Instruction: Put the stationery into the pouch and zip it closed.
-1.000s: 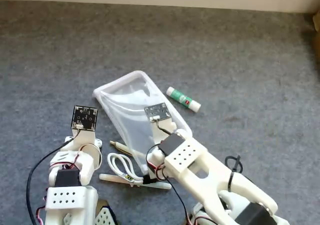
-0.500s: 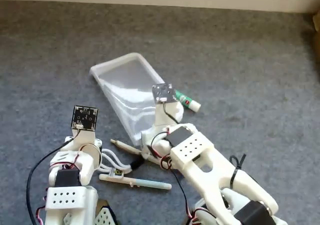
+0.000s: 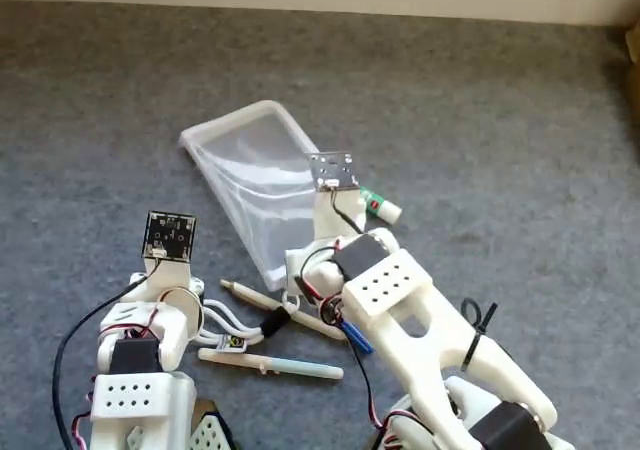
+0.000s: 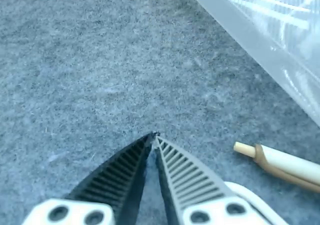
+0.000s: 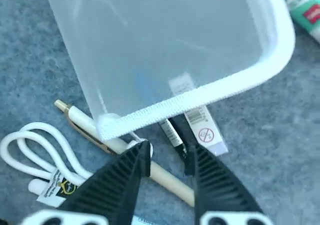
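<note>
The clear pouch (image 3: 250, 170) is lying flat on the gray desk (image 3: 480, 100), in the middle, with one short end pointing toward the two arms. The right gripper (image 5: 168, 155) is hanging just over that near end, by the white zipper edge (image 5: 200, 97). Its fingers are standing partly open, and they are not holding anything. Below the gap between them, a black thing with a white label (image 5: 192, 127) is sticking out from under the pouch edge. It may be a pen, but that is hard to tell.

The left gripper (image 4: 155, 137) is sitting low over bare desk, to the left of the pouch. Its fingers are pressing together at the tips with nothing in them.

A cream pen (image 3: 250, 296) is lying just beside the near end of the pouch. A looped white cable (image 3: 222, 322) is lying just near of it, between the arms. A long white pen (image 3: 270, 365) is lying nearest of all. A green and white glue stick (image 3: 381, 207) is lying just to the right of the pouch.
</note>
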### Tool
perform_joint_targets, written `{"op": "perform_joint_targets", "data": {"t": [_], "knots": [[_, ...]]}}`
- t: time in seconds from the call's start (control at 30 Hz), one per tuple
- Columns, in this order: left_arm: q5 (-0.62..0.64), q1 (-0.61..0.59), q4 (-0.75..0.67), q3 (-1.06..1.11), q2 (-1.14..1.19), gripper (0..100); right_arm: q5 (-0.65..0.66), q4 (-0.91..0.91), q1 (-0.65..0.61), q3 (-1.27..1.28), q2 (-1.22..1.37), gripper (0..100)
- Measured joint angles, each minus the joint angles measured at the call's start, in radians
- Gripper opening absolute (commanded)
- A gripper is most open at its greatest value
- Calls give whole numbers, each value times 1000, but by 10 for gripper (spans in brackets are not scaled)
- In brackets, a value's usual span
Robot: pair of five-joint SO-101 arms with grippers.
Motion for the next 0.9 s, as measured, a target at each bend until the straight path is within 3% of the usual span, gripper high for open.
{"op": "perform_joint_targets", "data": {"t": [0.67, 0.9], "knots": [[0, 0, 0, 0, 0, 7, -167, 14, -265, -6, 6, 149], [0, 0, 0, 0, 0, 7, -178, -135, -316, 126, 6, 149]]}}
